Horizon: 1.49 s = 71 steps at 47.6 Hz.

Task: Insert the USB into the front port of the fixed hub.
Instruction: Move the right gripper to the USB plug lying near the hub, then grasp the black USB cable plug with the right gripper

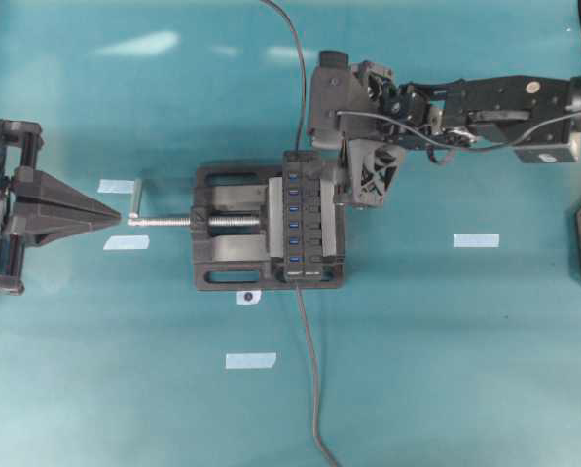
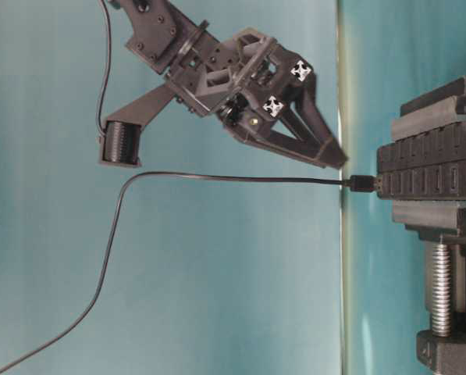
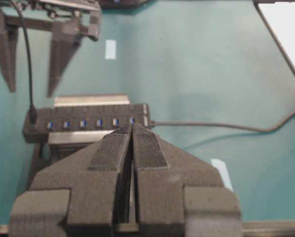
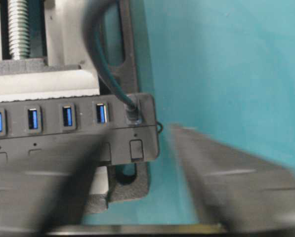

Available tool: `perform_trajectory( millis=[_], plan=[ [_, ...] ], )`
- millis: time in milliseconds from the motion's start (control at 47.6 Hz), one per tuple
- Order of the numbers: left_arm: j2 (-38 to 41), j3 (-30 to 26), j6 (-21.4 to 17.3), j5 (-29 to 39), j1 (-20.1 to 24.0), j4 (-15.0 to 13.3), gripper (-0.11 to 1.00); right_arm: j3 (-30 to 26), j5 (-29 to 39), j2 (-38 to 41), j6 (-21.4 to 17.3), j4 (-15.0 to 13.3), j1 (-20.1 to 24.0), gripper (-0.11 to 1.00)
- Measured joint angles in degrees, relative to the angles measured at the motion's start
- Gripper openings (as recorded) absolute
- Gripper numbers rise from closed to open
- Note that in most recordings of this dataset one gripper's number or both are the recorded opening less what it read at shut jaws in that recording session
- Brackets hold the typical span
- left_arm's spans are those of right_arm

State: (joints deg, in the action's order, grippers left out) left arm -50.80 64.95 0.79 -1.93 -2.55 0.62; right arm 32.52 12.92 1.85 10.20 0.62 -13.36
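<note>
1. The right black plastic claw hangs just above the end of the hub, its two fingers spread wide and gripping nothing; the plug sits apart from it, beneath its tips.
2. The left black claw rests near the desk's left edge with its ridged pads pressed together, empty, well clear of the work.
3. The small black USB plug, ending a long thin black cable, stands seated in the end port of the hub, apparently fully home, so the insertion looks done.
4. The long narrow black bar-shaped hub, with a row of blue ports and small black buttons, lies mid-desk.
5. A larger black vise with a silver screw handle clamps the hub, likely so it cannot slide when a plug is pushed in.
6. The teal desk carries pale tape marks.
</note>
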Motion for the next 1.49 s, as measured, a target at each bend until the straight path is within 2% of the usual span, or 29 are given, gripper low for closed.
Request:
perform_trajectory(
  millis=[231, 483, 945, 1092, 1281, 1407, 1491],
  plan=[
    [-0.09, 0.00, -0.09, 0.00, 0.09, 0.00, 0.00, 0.09, -1.93, 1.14, 0.00, 0.00, 0.09, 0.72],
    [-0.79, 0.00, -0.09, 0.00, 0.00, 0.00, 0.00, -0.18, -5.80, 2.29, -0.09, 0.00, 0.09, 0.71],
    [-1.05, 0.00, 0.09, 0.00, 0.00, 0.00, 0.00, -0.26, -6.24, 3.34, -0.09, 0.00, 0.09, 0.68],
    [-1.05, 0.00, 0.09, -0.09, 0.00, -0.09, 0.00, -0.26, -6.33, 3.78, -0.09, 0.00, 0.09, 0.55],
    [-1.05, 0.00, 0.18, 0.00, 0.00, -0.09, 0.00, -0.62, -6.59, 3.87, -0.09, 0.00, 0.09, 0.29],
    [-1.05, 0.00, 0.18, 0.00, 0.00, 0.00, 0.00, -0.70, -6.59, 3.87, -0.09, 0.00, 0.09, 0.15],
    [-1.05, 0.00, 0.18, 0.00, 0.00, 0.00, 0.00, -0.70, -6.68, 3.87, -0.09, 0.09, 0.26, 0.10]
  ],
)
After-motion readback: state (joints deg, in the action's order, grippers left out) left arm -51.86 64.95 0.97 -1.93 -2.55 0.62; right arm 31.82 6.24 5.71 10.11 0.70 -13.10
